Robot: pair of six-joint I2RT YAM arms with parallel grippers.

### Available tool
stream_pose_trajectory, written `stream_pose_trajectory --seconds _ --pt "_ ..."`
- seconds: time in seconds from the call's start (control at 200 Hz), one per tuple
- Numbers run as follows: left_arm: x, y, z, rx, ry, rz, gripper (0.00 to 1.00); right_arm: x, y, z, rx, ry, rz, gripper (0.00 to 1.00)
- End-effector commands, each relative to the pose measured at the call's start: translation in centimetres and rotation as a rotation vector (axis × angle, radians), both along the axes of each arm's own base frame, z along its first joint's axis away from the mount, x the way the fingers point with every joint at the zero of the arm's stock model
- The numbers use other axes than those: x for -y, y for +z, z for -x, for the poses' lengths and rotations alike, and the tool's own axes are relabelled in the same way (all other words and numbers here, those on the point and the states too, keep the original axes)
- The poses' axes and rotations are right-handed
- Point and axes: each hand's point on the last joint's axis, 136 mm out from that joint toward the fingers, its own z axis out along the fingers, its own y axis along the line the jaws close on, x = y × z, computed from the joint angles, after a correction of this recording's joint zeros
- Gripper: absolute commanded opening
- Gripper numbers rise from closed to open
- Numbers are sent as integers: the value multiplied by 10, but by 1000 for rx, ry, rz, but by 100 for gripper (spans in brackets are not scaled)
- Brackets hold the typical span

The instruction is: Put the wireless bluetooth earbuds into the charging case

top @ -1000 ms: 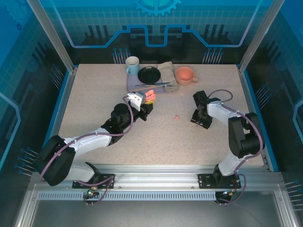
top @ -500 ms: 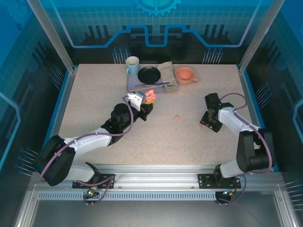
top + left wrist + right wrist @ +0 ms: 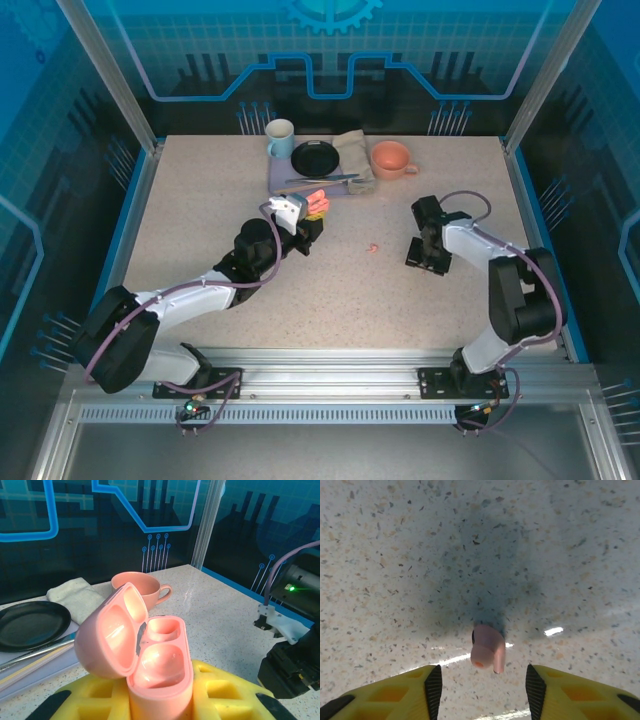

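The left gripper (image 3: 160,697) is pinching the open pink case (image 3: 152,667) near the dishes at the far edge. The right gripper (image 3: 480,682) is hanging low, fingers spread, with a pink earbud (image 3: 488,650) lying on the table (image 3: 200,200) between them, not touching. Bare table is lying all around. I am counting two buds: the second earbud (image 3: 373,246) is lying in the open middle. There is one case, one black plate (image 3: 315,158), and two cups: a blue cup (image 3: 280,138) and a pink cup (image 3: 390,158).

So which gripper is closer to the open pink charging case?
Left. The left gripper is shut on the pink charging case; the right gripper sits off to its right, straddling a pink earbud.
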Motion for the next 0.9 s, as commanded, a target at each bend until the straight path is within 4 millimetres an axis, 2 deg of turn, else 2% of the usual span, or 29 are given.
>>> stream_pose_trajectory --seconds 0.0,0.26,0.415,0.57,0.735,0.895 --pt "-2 20 -2 38 8 35 0 0 -2 -8 -9 43 43 48" --pt "-3 19 -2 37 10 32 0 3 -16 -15 -50 61 82 40" --pt "-3 20 -2 41 13 29 0 4 -22 -15 -66 66 89 27" --pt "-5 20 -1 44 15 25 0 2 -23 -13 -67 68 73 19" --pt "-7 20 0 48 21 19 0 -16 -13 -11 -31 75 -30 17" --pt "-10 23 1 54 32 16 0 -59 7 -12 32 113 -154 17"
